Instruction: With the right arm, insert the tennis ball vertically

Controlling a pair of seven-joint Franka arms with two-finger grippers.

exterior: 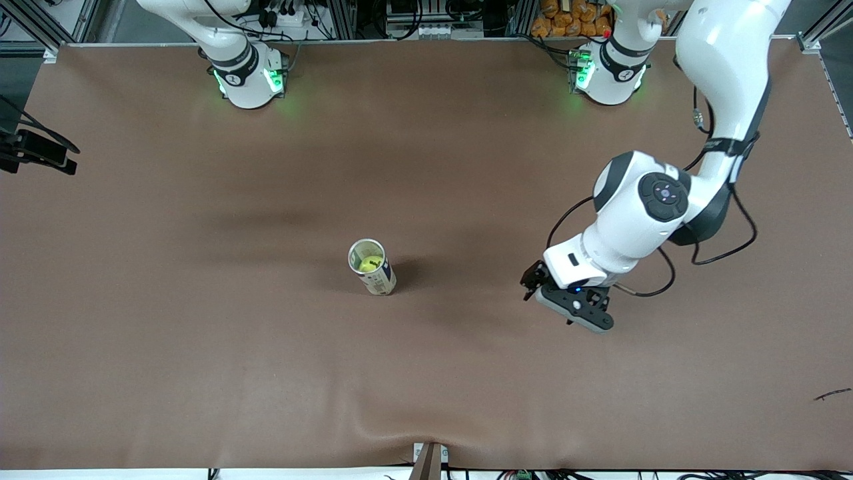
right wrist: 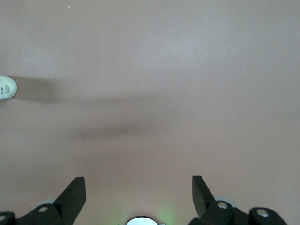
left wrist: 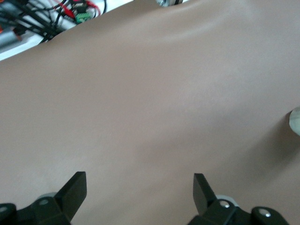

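The tennis ball (exterior: 370, 263) is already sitting inside the upright can (exterior: 372, 267) at frame center. The left gripper (exterior: 566, 300) is hovering released, lower right; the right gripper (right wrist: 138, 187) is spread empty. Any stray sweep could topple the can.

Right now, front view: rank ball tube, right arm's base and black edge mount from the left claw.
From the left claw:
1. Ball tube, mid-table.
2. Right arm's base, along the view's top.
3. Black edge mount, right arm's end.
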